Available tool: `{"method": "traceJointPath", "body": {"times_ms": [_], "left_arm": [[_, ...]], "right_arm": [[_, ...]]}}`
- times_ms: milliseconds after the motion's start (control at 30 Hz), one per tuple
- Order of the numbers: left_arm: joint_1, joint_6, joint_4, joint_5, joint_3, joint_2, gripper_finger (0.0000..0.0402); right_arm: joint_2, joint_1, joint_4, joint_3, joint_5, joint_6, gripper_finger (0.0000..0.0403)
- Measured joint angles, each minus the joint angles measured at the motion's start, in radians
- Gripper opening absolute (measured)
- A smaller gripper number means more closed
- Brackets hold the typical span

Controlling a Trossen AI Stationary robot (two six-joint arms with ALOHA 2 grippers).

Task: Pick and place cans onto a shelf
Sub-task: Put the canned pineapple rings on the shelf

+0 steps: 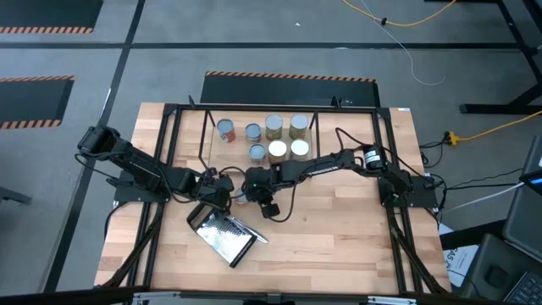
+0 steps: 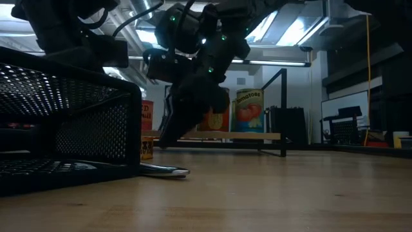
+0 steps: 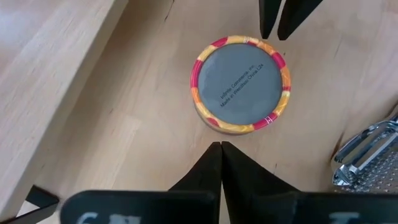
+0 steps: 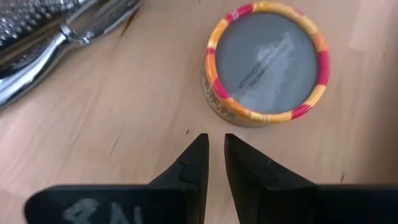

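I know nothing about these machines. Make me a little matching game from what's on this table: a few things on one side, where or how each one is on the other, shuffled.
Things:
1. yellow-and-red-rimmed can
2. metal grater
3. tomato-label can
4. left gripper

Place or state:
A. standing on the shelf
B. fingers shut on nothing
C. lying flat on the table, near its front edge
D. upright on the bare table between the two grippers

Pairs: 1-D, 2-C, 3-A, 4-B

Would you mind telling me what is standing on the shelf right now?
Seven cans stand on the shelf, seen from above. In the low view only two labelled cans show clearly; the arms cover the others. An eighth can sits on the table.
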Motion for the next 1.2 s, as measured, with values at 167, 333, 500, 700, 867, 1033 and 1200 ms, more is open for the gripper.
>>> {"method": "traceJointPath", "body": {"times_ms": [167,333,500,700,867,1033,1200], "left_arm": [[0.0,0.0,-0.014,0.018,0.0,0.0,0.0006],[0.0,-0.001,-0.019,0.025,0.0,0.02,0.0001],[0.0,0.0,-0.003,0.024,0.0,0.096,0.0006],[0.007,0.011,0.081,-0.004,0.001,0.174,0.0002],[0.024,0.008,0.115,-0.011,0.001,0.179,0.0003],[0.026,0.012,0.117,-0.047,-0.001,0.156,0.0002],[0.027,0.018,0.112,-0.072,-0.002,0.112,0.0002]], "right_arm": [[-0.001,0.0,0.001,-0.006,0.0,0.017,0.0058],[-0.001,0.0,0.001,-0.005,0.0,0.017,0.0058],[-0.005,0.0,0.004,-0.003,0.0,0.016,0.0058],[-0.005,0.0,0.047,-0.003,0.0,0.015,0.0058],[-0.005,0.0,0.039,-0.002,0.0,0.015,0.0058],[-0.005,0.0,0.037,-0.003,-0.005,0.016,0.0058],[-0.005,0.001,0.032,-0.003,-0.005,0.017,0.0058]]}}
